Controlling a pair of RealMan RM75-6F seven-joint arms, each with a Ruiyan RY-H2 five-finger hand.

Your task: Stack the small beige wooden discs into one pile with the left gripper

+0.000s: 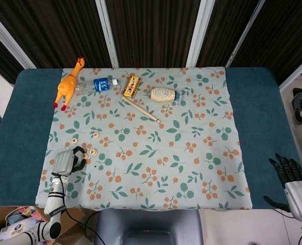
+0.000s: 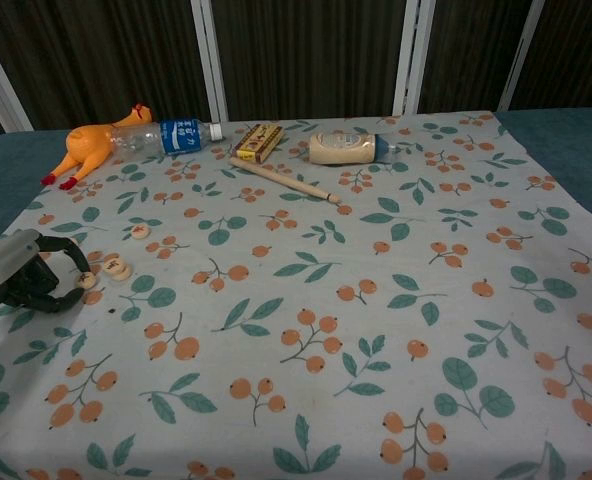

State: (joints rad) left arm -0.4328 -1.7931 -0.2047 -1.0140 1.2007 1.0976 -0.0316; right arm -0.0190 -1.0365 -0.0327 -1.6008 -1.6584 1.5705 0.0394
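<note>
Left hand (image 2: 26, 275) low at the cloth's (image 2: 306, 300) near-left corner, fingers curled round one disc (image 2: 86, 281), seemingly pinching it for stacking. Two more discs (image 2: 118, 268) lie touching just beside; two other discs sit apart, farther back. Right hand (image 1: 288, 176) hangs off the surface (image 1: 263, 102), fingers spread, holding nothing.

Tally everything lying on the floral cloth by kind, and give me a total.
Wooden discs: 5, two of them stacked
Bottles: 2
Rubber chicken: 1
Yellow box: 1
Wooden stick: 1
Total: 10
</note>
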